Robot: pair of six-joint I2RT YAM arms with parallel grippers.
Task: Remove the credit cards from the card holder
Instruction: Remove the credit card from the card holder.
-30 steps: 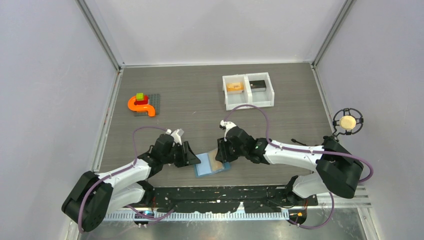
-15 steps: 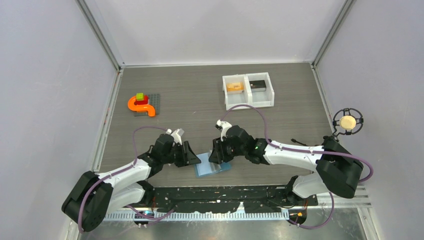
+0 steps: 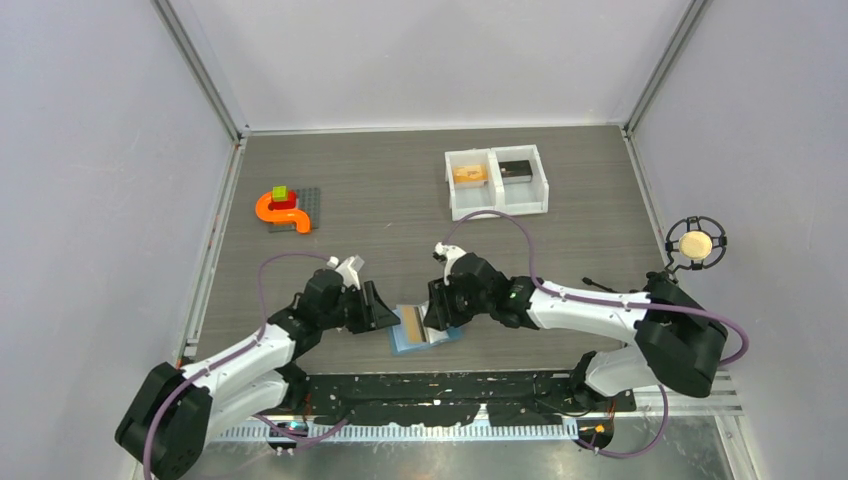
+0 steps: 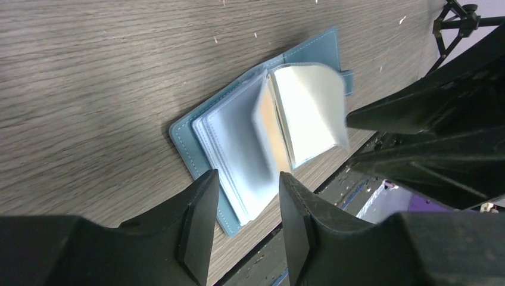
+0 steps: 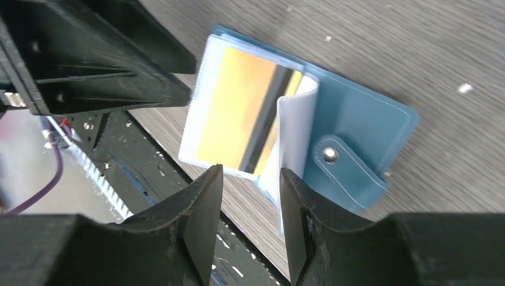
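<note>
The light-blue card holder (image 3: 449, 333) (image 4: 189, 132) (image 5: 363, 119) lies open near the table's front edge, its clear sleeves (image 4: 235, 140) fanned up. One sleeve shows an orange-yellow credit card (image 5: 235, 110) (image 3: 412, 323) with a dark stripe. At the holder's left edge my left gripper (image 3: 386, 313) (image 4: 244, 193) hovers open, nothing between its fingers. My right gripper (image 3: 436, 312) (image 5: 250, 182) stands open just above the holder's right half, near a loose white sleeve (image 5: 292, 134) and the snap strap (image 5: 333, 158), gripping nothing.
A white two-compartment tray (image 3: 497, 205) stands at the back, with an orange-yellow flat piece in its left half and a dark one in its right. An orange curved toy (image 3: 280, 211) on a grey plate sits far left. The table's front edge and black rail (image 3: 450, 385) lie just in front of the holder.
My right gripper has opened wider and shifted slightly left. A sleeve has flipped up, showing the orange-yellow card. The left arm has edged up a little.
</note>
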